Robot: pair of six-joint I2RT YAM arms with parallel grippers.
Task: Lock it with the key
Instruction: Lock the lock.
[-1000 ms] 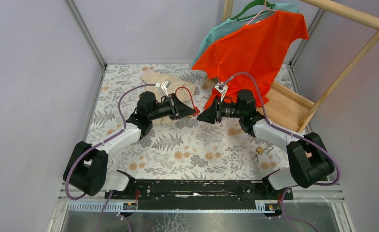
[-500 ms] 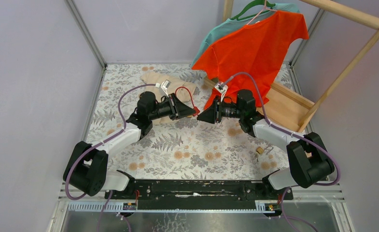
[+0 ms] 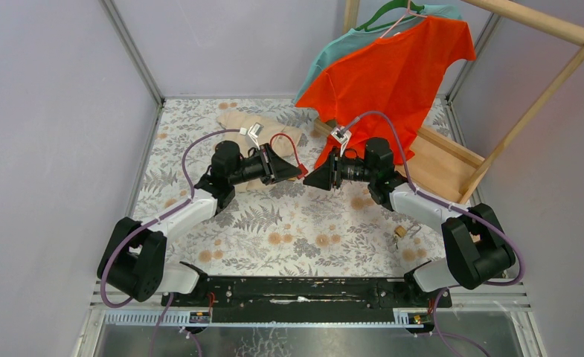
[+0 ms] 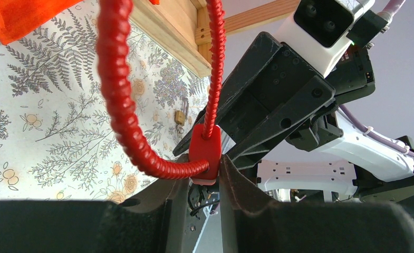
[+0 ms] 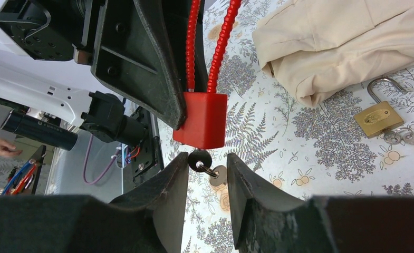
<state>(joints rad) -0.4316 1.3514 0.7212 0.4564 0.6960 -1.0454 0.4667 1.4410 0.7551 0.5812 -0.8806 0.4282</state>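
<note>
Above mid-table | left gripper (image 4: 203, 176) clamps red lock (image 4: 204, 149) | right gripper (image 5: 207, 159) parted around key (image 5: 200, 158), gap one side

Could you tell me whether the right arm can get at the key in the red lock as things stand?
Probably yes: the key sits between the open jaws of the right gripper, nothing in between, and the left gripper holds the red lock by its side, clear of the key.
</note>
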